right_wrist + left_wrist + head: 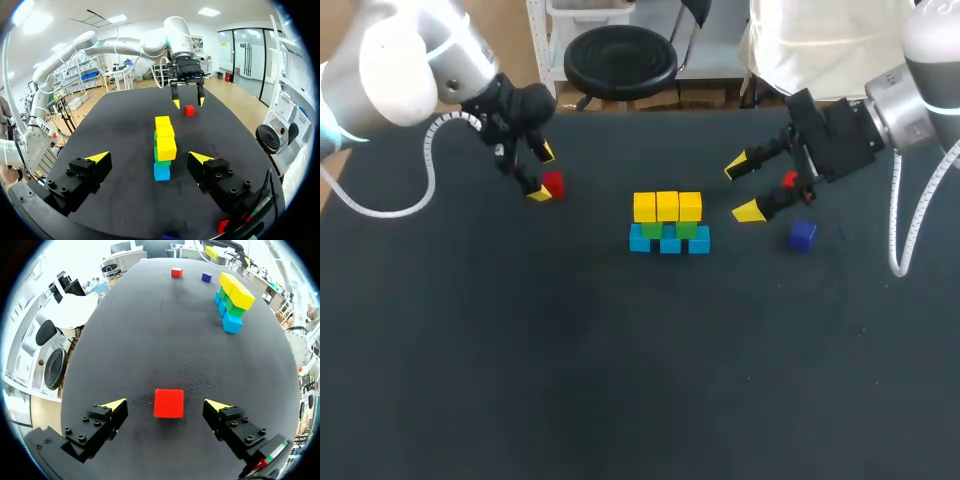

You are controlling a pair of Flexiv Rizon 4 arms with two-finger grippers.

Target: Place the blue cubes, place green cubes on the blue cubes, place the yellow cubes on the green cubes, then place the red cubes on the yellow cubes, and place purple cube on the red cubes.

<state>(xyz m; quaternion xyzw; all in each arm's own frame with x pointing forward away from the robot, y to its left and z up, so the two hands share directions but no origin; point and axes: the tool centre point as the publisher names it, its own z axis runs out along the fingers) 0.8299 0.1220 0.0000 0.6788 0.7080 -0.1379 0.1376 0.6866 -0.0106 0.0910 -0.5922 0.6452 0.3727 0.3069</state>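
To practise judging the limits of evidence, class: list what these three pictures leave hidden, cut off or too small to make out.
Second red cube: head view, mostly hidden behind the right gripper.
Green cubes: right wrist view, rows seen end-on, so nearer cubes hide their number.
Purple cube: right wrist view, only a sliver under the gripper, cut off by the rim; left wrist view, too small for detail.

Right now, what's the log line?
left gripper: open, straddling red cube | right gripper: open | stack: yellow cubes topmost | purple cube: loose
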